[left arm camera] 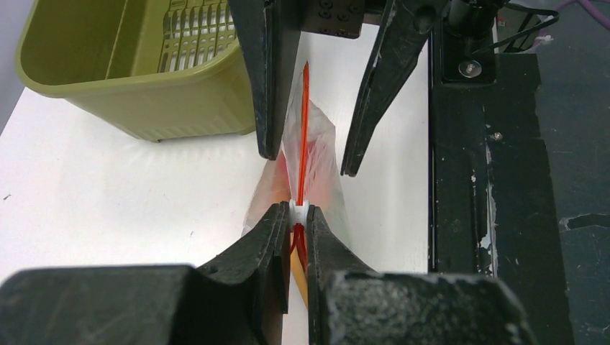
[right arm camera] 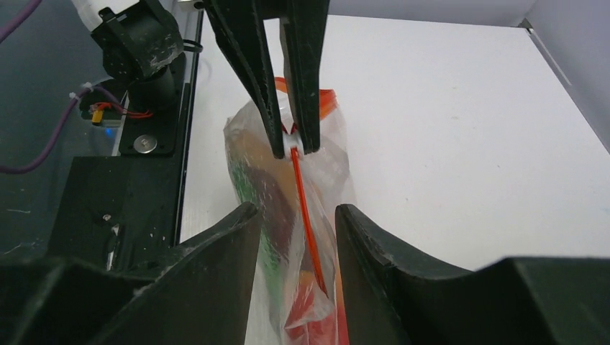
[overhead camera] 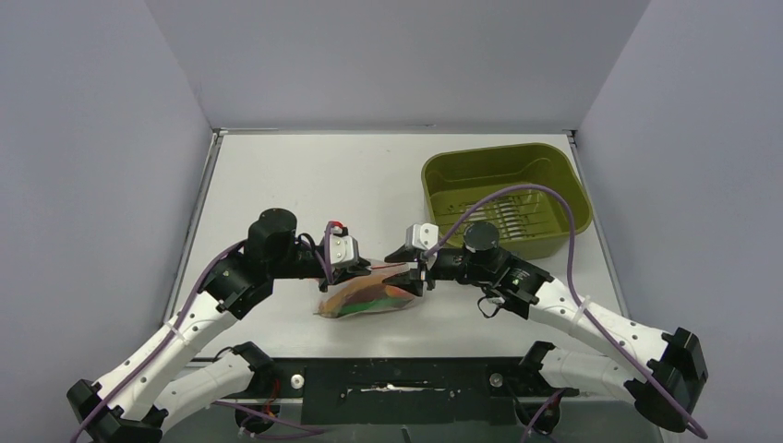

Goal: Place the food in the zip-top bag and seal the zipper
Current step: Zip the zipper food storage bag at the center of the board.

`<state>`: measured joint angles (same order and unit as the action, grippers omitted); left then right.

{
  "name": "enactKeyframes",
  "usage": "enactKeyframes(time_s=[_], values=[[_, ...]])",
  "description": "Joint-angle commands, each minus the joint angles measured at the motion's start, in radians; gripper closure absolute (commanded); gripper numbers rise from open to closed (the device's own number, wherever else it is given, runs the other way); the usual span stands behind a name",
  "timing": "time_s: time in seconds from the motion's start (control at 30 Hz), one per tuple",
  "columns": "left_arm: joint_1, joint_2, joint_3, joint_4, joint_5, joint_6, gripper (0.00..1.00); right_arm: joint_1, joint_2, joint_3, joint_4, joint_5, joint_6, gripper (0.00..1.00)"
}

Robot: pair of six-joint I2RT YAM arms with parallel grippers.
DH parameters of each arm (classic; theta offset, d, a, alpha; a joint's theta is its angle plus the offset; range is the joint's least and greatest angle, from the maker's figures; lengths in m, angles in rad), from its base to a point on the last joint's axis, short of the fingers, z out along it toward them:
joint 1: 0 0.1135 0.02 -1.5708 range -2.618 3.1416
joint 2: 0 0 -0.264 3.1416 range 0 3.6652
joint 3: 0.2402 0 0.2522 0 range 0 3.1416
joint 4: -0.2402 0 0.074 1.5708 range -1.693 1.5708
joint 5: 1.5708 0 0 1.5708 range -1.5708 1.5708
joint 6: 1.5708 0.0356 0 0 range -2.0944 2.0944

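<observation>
White table, near-edge centre: clear bag with toy food inside, left gripper pinching one end of its red zipper, right gripper spread astride the strip, where closing off-line risks gaps or tugging it free; far-right corner: green tub.

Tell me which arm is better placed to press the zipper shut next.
Probably right: the right gripper, open, straddles the zipper, while the left gripper is shut on it, anchoring the zip-top bag with the food inside.
</observation>
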<state>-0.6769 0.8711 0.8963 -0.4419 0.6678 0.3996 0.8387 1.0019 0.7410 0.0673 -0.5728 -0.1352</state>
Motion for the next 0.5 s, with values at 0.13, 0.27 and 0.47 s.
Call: enactKeyframes(time_s=[0.13,0.27,0.47], values=[[0.005,-0.011,0.009,0.030,0.050,-0.008,1.00,0.034,0.043,0.090,0.026,-0.037,-0.065,0.63],[0.004,-0.012,0.014,0.024,0.048,-0.009,1.00,0.035,0.047,0.092,0.022,-0.036,-0.072,0.85],[0.005,-0.020,0.022,-0.006,0.020,-0.001,1.00,0.035,0.023,0.084,0.014,0.032,-0.069,1.00]])
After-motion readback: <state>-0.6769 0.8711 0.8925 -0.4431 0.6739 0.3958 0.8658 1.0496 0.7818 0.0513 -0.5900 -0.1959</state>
